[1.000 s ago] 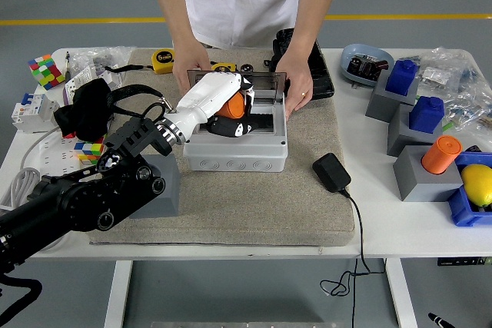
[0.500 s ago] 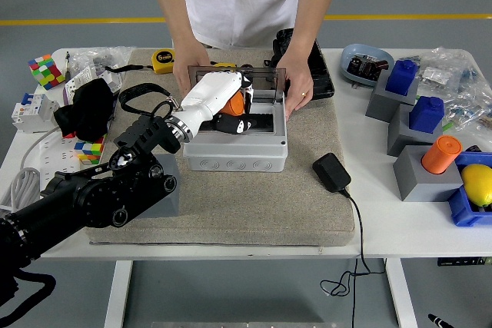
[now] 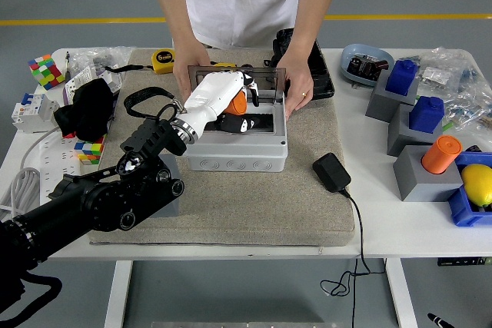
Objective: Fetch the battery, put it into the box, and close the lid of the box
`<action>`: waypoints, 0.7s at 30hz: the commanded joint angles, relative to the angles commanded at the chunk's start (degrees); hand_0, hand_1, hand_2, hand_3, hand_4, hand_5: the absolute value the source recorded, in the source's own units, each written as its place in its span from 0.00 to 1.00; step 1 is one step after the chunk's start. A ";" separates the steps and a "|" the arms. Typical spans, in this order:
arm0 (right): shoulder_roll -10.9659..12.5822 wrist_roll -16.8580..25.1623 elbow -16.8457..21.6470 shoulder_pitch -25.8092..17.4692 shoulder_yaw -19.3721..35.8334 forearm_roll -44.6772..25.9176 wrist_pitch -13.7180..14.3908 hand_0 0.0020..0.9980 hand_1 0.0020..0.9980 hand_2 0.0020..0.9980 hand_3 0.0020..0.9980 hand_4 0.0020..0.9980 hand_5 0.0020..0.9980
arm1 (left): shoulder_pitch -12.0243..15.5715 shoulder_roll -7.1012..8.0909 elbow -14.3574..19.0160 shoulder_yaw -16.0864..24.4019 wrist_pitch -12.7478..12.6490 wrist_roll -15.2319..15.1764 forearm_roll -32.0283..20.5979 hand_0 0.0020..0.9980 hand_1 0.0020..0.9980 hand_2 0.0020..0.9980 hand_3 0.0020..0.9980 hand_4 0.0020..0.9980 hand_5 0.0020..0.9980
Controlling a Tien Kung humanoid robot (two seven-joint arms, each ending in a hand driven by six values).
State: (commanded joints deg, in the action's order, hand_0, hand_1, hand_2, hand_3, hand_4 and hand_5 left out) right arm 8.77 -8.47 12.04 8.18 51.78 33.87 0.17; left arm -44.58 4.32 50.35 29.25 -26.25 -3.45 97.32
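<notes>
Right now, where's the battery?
Head view: the orange battery is in the left hand, over the open grey box at the mat's far centre, between the person's hands.

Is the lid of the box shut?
No, the lid stands up at the back of the box while the left hand reaches inside.

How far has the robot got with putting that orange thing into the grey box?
Fetching looks done: the left hand grips the orange battery and holds it over the open grey box. Whether the battery already touches the bottom cannot be seen. Release is left, and so is the closing: the smoky lid stands upright. A person's hands steady the box at both sides.
</notes>
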 joint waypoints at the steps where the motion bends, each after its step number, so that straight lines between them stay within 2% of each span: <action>1: 0.01 -0.01 -0.01 -0.02 -0.02 -0.01 -0.02 0.65 0.67 0.69 0.58 0.95 0.56 | 0.02 -0.02 0.03 0.00 -0.07 -0.07 -0.02 0.09 0.15 0.24 0.44 0.86 0.00; 3: 0.00 -0.01 -0.03 -0.03 -0.04 0.01 -0.03 0.65 0.67 0.69 0.58 0.95 0.56 | 0.02 -0.04 0.00 -0.04 -0.13 -0.21 -0.07 0.09 0.15 0.24 0.44 0.86 0.00; 4: -0.01 -0.01 -0.03 -0.04 -0.05 0.00 -0.04 0.65 0.67 0.69 0.58 0.95 0.56 | 0.03 -0.04 -0.03 -0.06 -0.09 -0.17 -0.05 0.13 0.25 0.30 0.51 0.90 0.00; 9: -0.03 0.03 0.01 0.00 -0.09 0.01 -0.02 0.65 0.67 0.69 0.58 0.95 0.56 | 0.10 -0.04 -0.33 -0.27 0.20 0.06 -0.19 0.13 0.25 0.30 0.51 0.90 0.00; 10: -0.03 0.05 0.02 -0.01 -0.09 0.03 -0.03 0.65 0.67 0.69 0.58 0.95 0.56 | 0.14 -0.03 -0.43 -0.35 0.15 -0.06 -0.20 0.18 0.33 0.37 0.55 0.92 0.00; 15: -0.01 0.08 0.01 0.02 -0.14 -0.02 -0.08 0.65 0.67 0.69 0.58 0.95 0.56 | 0.23 -0.01 -0.63 -0.49 -0.45 -0.63 -0.37 0.18 0.33 0.37 0.55 0.92 0.00; 16: -0.04 0.07 -0.01 0.02 -0.09 0.02 -0.09 0.65 0.67 0.69 0.58 0.95 0.56 | 0.25 0.01 -0.65 -0.53 -0.68 -0.89 -0.28 0.31 0.47 0.46 0.58 0.99 0.00; 21: -0.04 0.09 0.00 0.04 0.01 0.01 -0.09 0.65 0.67 0.69 0.58 0.95 0.56 | 0.30 0.07 -0.74 -0.56 -1.35 -2.34 -0.88 0.31 0.47 0.46 0.58 0.99 0.00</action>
State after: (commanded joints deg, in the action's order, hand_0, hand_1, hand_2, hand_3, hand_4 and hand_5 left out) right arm 8.73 -8.38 12.05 8.22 51.79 33.89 0.08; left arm -44.27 4.38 49.61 28.69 -27.60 -5.78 96.43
